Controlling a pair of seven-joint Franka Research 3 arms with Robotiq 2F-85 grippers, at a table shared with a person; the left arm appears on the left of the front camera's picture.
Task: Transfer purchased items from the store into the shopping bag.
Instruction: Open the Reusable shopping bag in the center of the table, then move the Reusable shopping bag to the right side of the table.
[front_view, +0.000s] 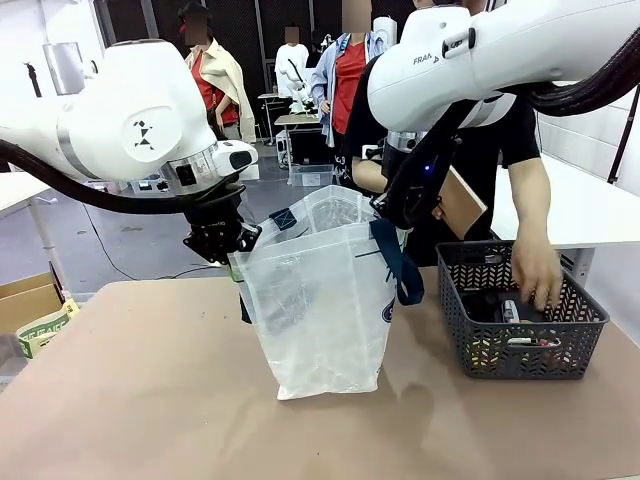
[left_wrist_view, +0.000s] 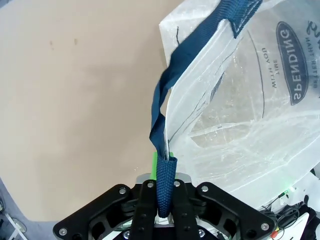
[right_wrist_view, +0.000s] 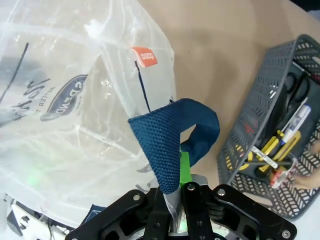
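The shopping bag (front_view: 320, 310), translucent white with navy straps, stands upright in the middle of the table, its mouth held open between both arms. My left gripper (front_view: 232, 246) is shut on one navy strap (left_wrist_view: 163, 125) at the bag's left rim. In the left wrist view the gripper (left_wrist_view: 164, 202) pinches the strap's folded end beside the bag (left_wrist_view: 240, 125). My right gripper (front_view: 392, 212) is shut on the other strap (right_wrist_view: 167, 140) at the right rim, and the right wrist view shows that gripper (right_wrist_view: 176, 192). Small items (front_view: 512, 318) lie in the mesh basket, where a person's hand (front_view: 536, 270) reaches in.
The dark grey mesh basket (front_view: 520, 352) stands right of the bag; in the right wrist view the basket (right_wrist_view: 260, 105) holds scissors, yellow-handled tools and a pen. The person stands at the far side behind it. Bare tan tabletop (front_view: 130, 380) stretches left and in front.
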